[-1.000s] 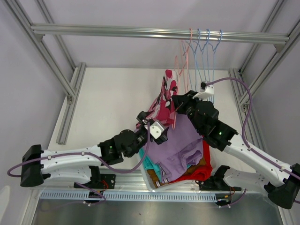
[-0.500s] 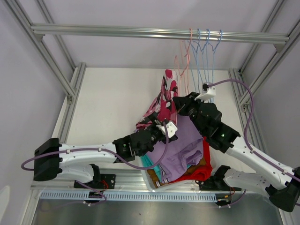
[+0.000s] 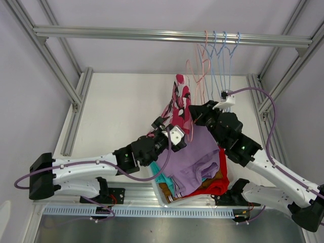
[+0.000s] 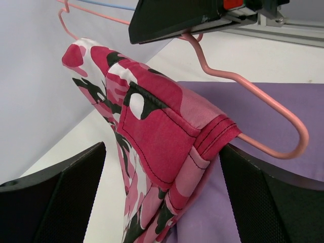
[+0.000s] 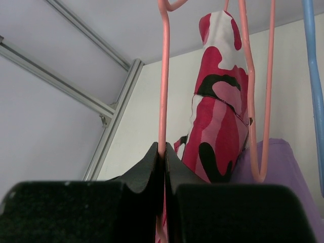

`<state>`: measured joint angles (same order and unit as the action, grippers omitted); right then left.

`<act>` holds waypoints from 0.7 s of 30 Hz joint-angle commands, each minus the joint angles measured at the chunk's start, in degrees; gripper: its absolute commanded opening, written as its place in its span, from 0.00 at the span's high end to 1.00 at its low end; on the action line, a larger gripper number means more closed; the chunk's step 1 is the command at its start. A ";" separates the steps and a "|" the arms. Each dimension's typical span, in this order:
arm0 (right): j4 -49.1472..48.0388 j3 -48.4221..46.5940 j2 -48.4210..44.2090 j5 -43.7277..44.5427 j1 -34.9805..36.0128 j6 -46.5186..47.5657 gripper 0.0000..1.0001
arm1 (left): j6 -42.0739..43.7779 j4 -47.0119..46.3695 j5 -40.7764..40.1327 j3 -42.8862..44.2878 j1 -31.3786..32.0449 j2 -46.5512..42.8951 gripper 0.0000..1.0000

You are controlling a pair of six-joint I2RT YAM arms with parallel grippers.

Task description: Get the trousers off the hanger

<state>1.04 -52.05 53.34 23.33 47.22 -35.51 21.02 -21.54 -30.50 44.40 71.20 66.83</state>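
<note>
Camouflage trousers (image 4: 152, 126) draped over the pink hanger (image 4: 243, 83), centre of the scene!
Right hand (image 5: 163, 157) is clenched on the hanger's wire; left hand (image 4: 162, 152) gapes wide, one finger on each side of the cloth, with lilac trousers (image 3: 195, 157) piled nearer.

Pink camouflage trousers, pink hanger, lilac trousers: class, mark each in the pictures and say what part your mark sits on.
pink camouflage trousers (image 4: 162, 131), left wrist view, the draped cloth near the fold.
pink hanger (image 5: 163, 76), right wrist view, its upright wire.
lilac trousers (image 3: 195, 157), top view, the flat upper side.
</note>
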 commanded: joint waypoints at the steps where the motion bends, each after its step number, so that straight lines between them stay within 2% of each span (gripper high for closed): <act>1: -4.82 -0.16 -2.10 -0.92 -0.81 0.79 1.00 | -1.86 -1.23 1.58 -0.37 -0.45 -2.58 0.04; 21: -6.66 -0.68 -1.13 -4.61 -1.87 0.35 1.00 | -4.32 -1.84 2.29 0.69 -1.94 2.95 0.05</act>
<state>0.62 -50.65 53.34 19.92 45.71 -35.59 18.44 -21.37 -28.32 44.23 69.82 68.79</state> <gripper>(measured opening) 0.059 0.955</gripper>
